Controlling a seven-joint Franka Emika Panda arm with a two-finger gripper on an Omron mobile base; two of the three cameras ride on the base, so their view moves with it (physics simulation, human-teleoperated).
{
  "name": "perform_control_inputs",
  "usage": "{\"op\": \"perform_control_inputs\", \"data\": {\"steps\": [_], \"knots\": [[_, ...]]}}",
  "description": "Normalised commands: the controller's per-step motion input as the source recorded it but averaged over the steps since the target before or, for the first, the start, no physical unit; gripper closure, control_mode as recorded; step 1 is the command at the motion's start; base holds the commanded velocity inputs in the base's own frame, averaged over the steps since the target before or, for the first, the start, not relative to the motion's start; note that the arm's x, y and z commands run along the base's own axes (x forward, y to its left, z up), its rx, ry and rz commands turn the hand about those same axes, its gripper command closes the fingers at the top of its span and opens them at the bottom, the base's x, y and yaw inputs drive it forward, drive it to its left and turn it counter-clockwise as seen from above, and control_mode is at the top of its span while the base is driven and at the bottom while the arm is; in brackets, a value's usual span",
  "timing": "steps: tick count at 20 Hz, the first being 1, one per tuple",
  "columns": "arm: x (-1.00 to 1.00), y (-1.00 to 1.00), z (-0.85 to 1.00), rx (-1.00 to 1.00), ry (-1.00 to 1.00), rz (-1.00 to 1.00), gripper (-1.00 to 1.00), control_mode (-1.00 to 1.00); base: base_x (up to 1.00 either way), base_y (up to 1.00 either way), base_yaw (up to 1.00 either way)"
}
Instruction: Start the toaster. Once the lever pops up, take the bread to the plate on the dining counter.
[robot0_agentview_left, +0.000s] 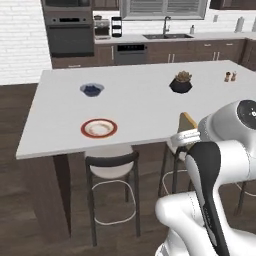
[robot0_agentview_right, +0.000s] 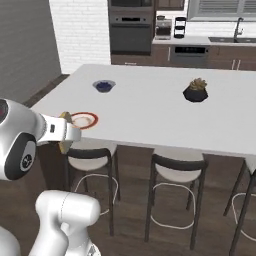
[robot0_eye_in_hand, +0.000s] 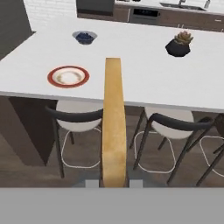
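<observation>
Bread (robot0_eye_in_hand: 113, 127) edge-on in the closed hand (robot0_eye_in_hand: 113, 183), its faces hidden; beyond, plate (robot0_eye_in_hand: 68, 76) on dining counter (robot0_eye_in_hand: 144, 83).

bread (robot0_eye_in_hand: 113, 127): golden-brown crust, seen edge-on, upright, off the tabletop, short of its near edge
plate (robot0_agentview_left: 99, 128): round, red rim, pale centre, flat near tabletop's front edge
tabletop (robot0_agentview_left: 140, 107): pale grey-white slab

Pale dining counter (robot0_agentview_left: 140, 107), red-rimmed plate (robot0_agentview_left: 99, 128), berry bowl (robot0_agentview_left: 92, 89), potted succulent (robot0_agentview_left: 181, 83)
</observation>
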Motion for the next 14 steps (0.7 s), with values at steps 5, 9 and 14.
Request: {"op": "perform_control_inputs", "data": {"steps": [5,9,14], "knots": [[0.0,0.0,0.0,0.0,0.0,0.0,1.0,1.0,0.47,0.97,0.0],[0.0,0.0,0.0,0.0,0.0,0.0,1.0,1.0,0.29,0.7,0.1],[0.0,0.0,0.0,0.0,0.0,0.0,1.0,1.0,0.65,0.38,0.06]]}}
